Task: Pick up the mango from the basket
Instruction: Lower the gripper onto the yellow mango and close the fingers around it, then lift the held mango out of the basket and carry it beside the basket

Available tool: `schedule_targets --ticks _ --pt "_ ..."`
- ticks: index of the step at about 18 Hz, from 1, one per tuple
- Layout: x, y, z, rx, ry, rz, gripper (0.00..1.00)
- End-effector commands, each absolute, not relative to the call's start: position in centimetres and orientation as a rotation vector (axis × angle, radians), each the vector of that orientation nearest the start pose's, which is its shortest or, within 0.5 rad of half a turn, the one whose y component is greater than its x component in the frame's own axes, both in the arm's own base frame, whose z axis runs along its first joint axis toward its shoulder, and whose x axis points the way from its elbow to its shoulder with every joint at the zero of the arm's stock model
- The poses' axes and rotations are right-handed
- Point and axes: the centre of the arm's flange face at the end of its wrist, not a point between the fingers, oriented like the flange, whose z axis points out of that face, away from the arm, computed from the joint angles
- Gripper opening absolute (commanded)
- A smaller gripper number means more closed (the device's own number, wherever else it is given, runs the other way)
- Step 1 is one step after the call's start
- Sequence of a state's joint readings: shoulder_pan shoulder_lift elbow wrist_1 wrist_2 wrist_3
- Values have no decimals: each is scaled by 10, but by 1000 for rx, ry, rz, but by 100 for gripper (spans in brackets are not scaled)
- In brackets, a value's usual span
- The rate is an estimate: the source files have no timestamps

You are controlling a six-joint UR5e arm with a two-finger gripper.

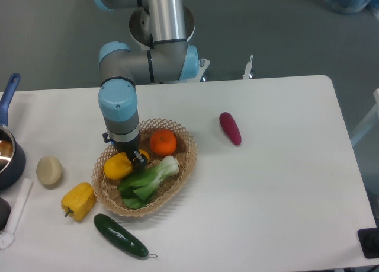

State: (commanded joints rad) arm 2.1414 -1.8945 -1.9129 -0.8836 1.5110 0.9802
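The mango (pixel 118 166) is a smooth yellow-orange oval lying in the left part of the light tan wicker basket (pixel 183 159). My gripper (pixel 136 158) hangs straight down from the wrist, right at the mango's right end. A bit of yellow shows on the gripper's far side too. The wrist hides most of the fingers, so I cannot tell whether they are open or closed on the fruit. A round orange (pixel 163 141) and a green bok choy (pixel 148 180) also lie in the basket.
A yellow bell pepper (pixel 78 201) and a dark green cucumber (pixel 121 235) lie in front of the basket. A beige round item (pixel 49 170) and a blue-handled pot (pixel 7 156) are at the left. A purple vegetable (pixel 230 128) lies to the right.
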Motion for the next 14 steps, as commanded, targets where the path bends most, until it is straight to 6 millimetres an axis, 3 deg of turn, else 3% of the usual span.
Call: schedule_targets --ticks 3,9,11,14 --pt "-179 538 236 -3003 626 -28 33" --pt "-188 529 279 -2946 588 38 33" --pt "-205 527 311 -2872 519 50 33" --pt "-251 521 358 -2755 358 51 33"
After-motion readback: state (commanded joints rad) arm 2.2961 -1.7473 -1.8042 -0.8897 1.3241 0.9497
